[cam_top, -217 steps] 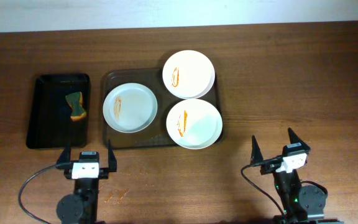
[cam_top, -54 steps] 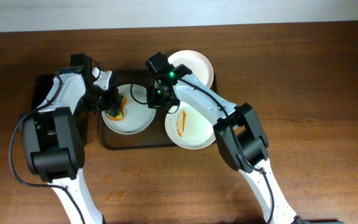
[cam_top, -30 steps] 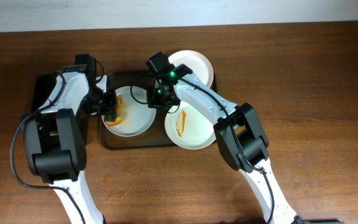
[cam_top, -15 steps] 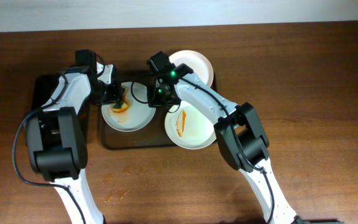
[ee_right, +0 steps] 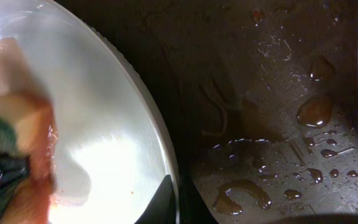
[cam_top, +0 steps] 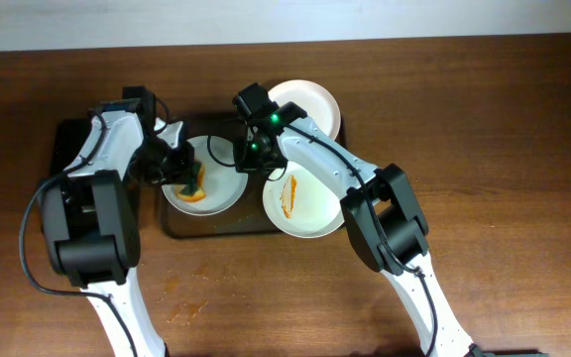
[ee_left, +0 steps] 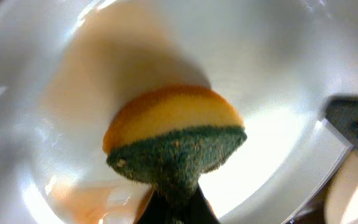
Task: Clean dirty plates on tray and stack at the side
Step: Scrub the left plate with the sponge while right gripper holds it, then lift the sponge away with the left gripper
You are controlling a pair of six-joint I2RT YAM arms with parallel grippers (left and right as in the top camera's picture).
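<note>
Both arms rise from the near edge of the counter (cam_top: 484,119) and bend over the dark tray (cam_top: 216,226), which lies in the middle, closer to the far edge. The left arm runs along the left side and its wrist turns inward over the left plate (cam_top: 221,188). The left end effector (ee_left: 176,210) is clenched on a sponge (ee_left: 176,134), yellow-orange on one side and green on the other, and the sponge is down in the white bottom of this plate. Only the dark tips of its fingers show; the rest is cut off by the lower border of the left wrist view. The right arm stretches diagonally over the front plate (cam_top: 315,213), which carries an orange streak. The right end effector (ee_right: 178,186) pinches the rim of the left plate on its right side. In the right wrist view the sponge is blurred, and wet drops lie on the tray. The back plate (cam_top: 310,104) is partly hidden by the right arm. A black bin (cam_top: 59,149) stands near the left edge, mostly covered by the left arm.
</note>
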